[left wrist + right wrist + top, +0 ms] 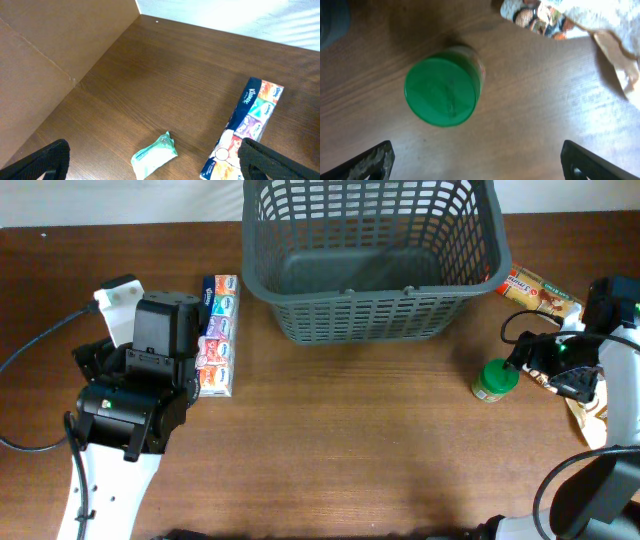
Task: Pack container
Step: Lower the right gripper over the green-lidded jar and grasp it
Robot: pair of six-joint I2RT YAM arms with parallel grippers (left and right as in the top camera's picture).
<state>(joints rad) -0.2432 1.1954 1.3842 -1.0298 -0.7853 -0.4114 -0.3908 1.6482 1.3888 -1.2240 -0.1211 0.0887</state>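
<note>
Overhead, the container sat at the far middle of the table with its rim up and nothing showing on its solid base. The left arm rose from the near left edge on a white link and folded into a black wrist. The wrist hung over the left of the table, just beside a multipack of tissues that lay lengthwise near the basket's left corner. The right arm reached in from the right edge, its wrist bent toward a green-lidded jar standing to the right of the basket's front.

From the left wrist, the left gripper was spread wide, a dark finger at each lower corner and nothing clamped. A small green packet lay on the wood between them and ahead, with the tissue pack off to the right.

From the right wrist, the right gripper pointed almost straight down. Its fingers stood far apart at the bottom corners — the jar's lid lay ahead of them, untouched. A printed paper bag lay crumpled at the upper right. A wrapped snack bar rested by the basket's right side — whether it touched the wall was unclear.
</note>
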